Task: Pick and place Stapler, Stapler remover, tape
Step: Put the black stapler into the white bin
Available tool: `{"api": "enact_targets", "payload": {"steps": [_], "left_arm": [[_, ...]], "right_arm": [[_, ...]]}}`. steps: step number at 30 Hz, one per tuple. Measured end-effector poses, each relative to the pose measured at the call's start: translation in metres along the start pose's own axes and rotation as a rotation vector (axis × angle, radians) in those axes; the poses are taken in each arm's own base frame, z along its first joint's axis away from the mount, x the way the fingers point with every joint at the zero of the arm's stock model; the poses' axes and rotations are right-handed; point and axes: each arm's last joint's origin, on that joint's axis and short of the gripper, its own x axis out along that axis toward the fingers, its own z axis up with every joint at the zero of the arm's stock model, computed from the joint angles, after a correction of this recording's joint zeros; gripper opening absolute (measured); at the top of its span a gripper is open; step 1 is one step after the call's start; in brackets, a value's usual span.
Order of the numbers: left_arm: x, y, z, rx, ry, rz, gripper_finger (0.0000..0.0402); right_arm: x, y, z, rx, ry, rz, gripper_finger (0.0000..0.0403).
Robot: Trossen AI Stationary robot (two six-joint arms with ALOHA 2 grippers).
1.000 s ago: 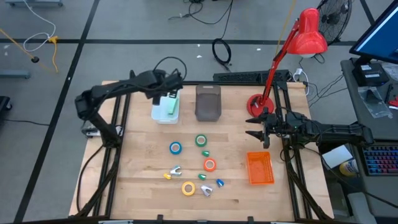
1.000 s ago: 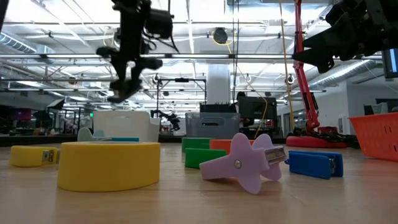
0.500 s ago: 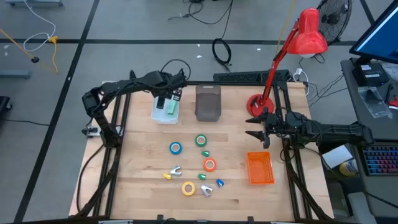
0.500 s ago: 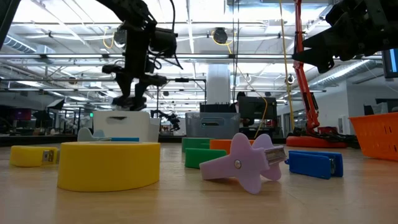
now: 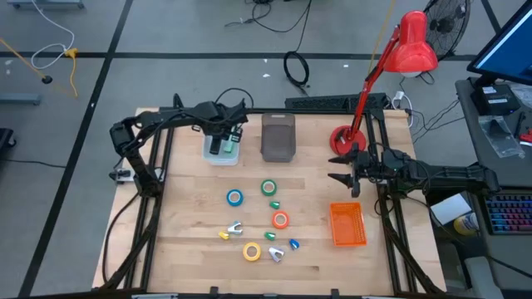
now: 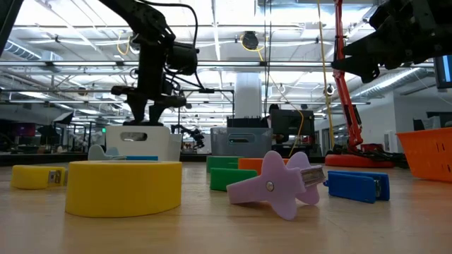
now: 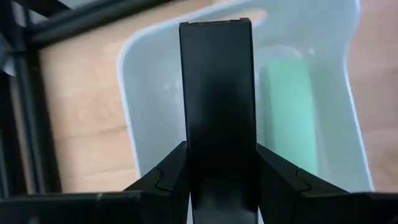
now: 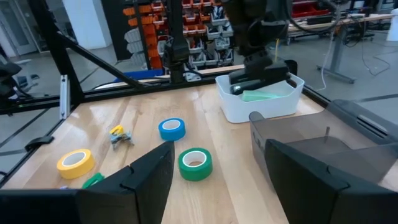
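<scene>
My left jaws (image 5: 220, 143) gripped black stapler (image 7: 217, 99) inside white bin (image 5: 208, 149), beside green stapler (image 7: 289, 112); right jaws (image 5: 342, 170) wide, idle.

**Bins at the back, small items up front**

On the bench (image 5: 183, 224), two bins stand side by side at the far edge: the left bin (image 5: 221, 149) and the middle bin (image 5: 278, 137). A basket (image 5: 347, 224) sits toward the right. The tape rolls (image 5: 268, 188) lie between them, nearer the front, with stapler removers (image 5: 232, 228) among them.

Left hand (image 5: 223, 138) clamped on load; right hand (image 5: 342, 177) spread, idle.
</scene>
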Motion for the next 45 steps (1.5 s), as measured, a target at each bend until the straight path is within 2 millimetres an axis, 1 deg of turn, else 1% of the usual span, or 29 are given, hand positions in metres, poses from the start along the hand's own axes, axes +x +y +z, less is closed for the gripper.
{"api": "enact_targets", "payload": {"steps": [3, 10, 14, 18, 44, 45], "left_arm": [[0.0, -0.002, 0.001, 0.011, 0.007, -0.032, 0.0135], [0.003, 0.002, 0.006, 0.016, 0.004, -0.03, 0.0135], [0.012, 0.003, 0.004, -0.002, 0.013, -0.064, 0.0135], [0.019, 0.006, 0.001, -0.01, 0.031, -0.055, 0.0135], [0.022, 0.007, 0.006, -0.011, 0.009, -0.063, 0.0135], [0.022, 0.007, 0.006, -0.01, 0.008, -0.063, 0.0141]], "right_arm": [[0.0, 0.0, 0.0, 0.0, 0.0, 0.001, 0.0242], [0.0, 0.0, 0.0, 0.0, 0.0, 0.0, 0.0242], [0.0, 0.0, 0.0, 0.0, 0.0, 0.001, 0.0242], [0.0, 0.0, 0.0, 0.0, 0.0, 0.001, 0.0242], [0.0, 0.0, 0.0, 0.0, -0.004, 0.001, 0.0242], [0.0, 0.0, 0.0, 0.0, -0.004, 0.002, 0.0242]]}}
